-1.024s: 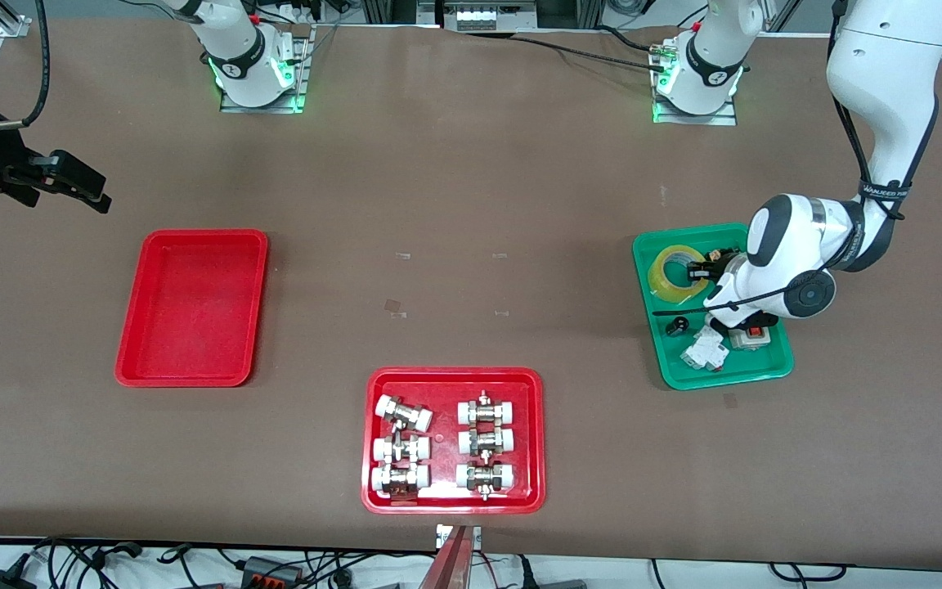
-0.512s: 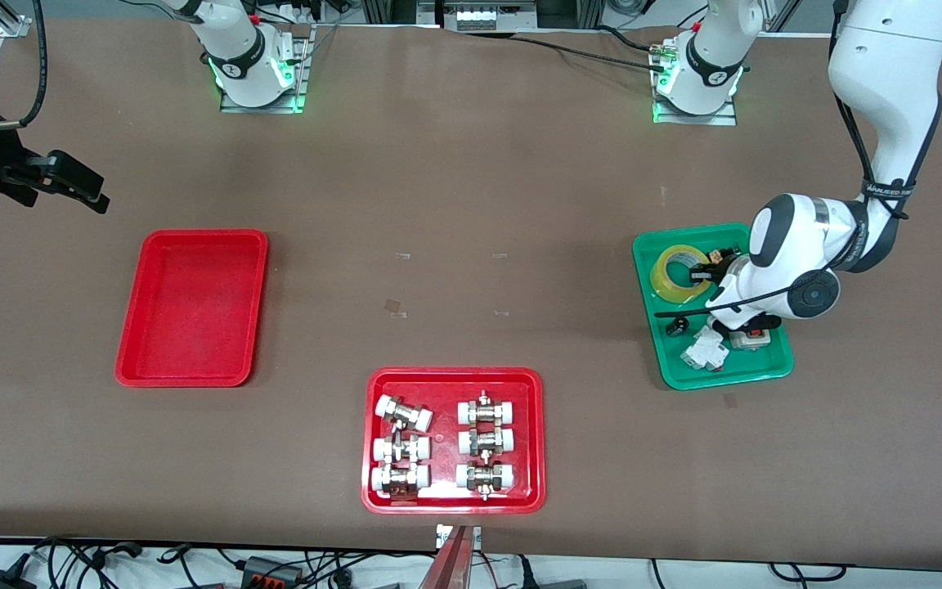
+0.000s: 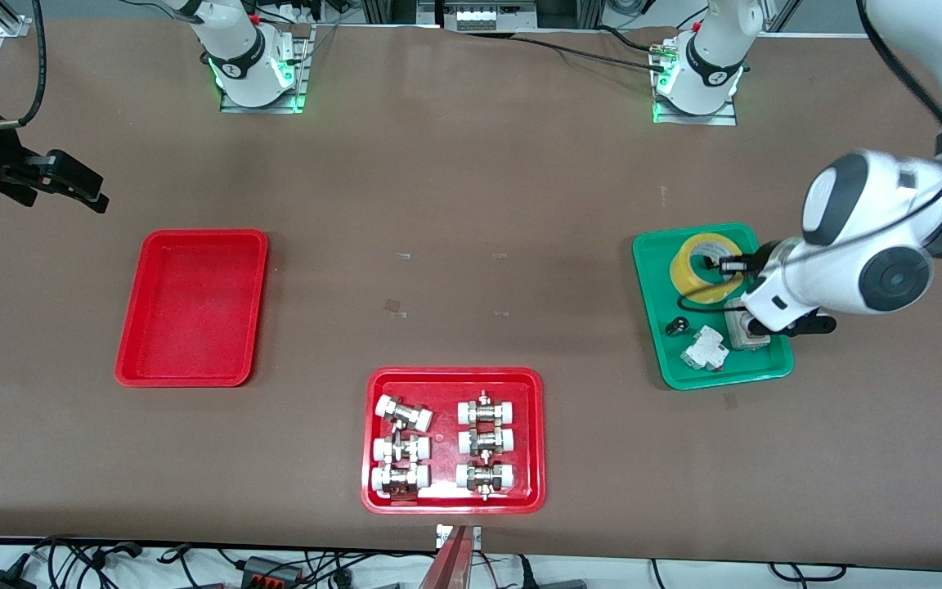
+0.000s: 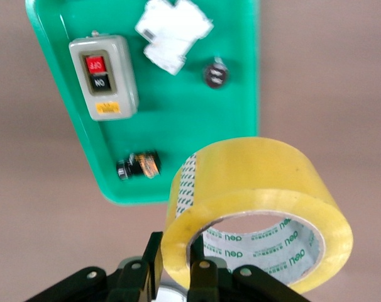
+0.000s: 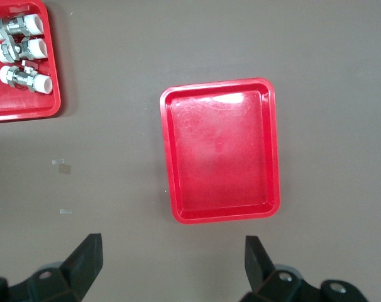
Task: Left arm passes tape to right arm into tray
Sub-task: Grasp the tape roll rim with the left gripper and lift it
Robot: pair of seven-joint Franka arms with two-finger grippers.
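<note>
The yellow tape roll [image 3: 704, 267] hangs over the green tray [image 3: 652, 331], lifted clear of it. My left gripper [image 3: 728, 265] is shut on the tape's wall, one finger inside the core and one outside; this shows in the left wrist view [image 4: 176, 267] with the tape [image 4: 259, 195] held above the green tray [image 4: 171, 135]. The plain red tray [image 3: 193, 307] lies toward the right arm's end of the table and also shows in the right wrist view [image 5: 220, 150]. My right gripper [image 3: 70, 182] is open and empty, waiting above the table beside that tray, as the right wrist view [image 5: 171, 258] shows.
The green tray holds a grey switch box [image 4: 104, 77], a white part [image 4: 173, 31], a black knob [image 4: 215, 73] and a small black and orange part [image 4: 140, 167]. A red tray of metal pipe fittings [image 3: 453, 440] lies nearer the front camera, mid-table.
My left gripper has risen with the tape, lifting it off the green tray floor. The right arm has not moved.
</note>
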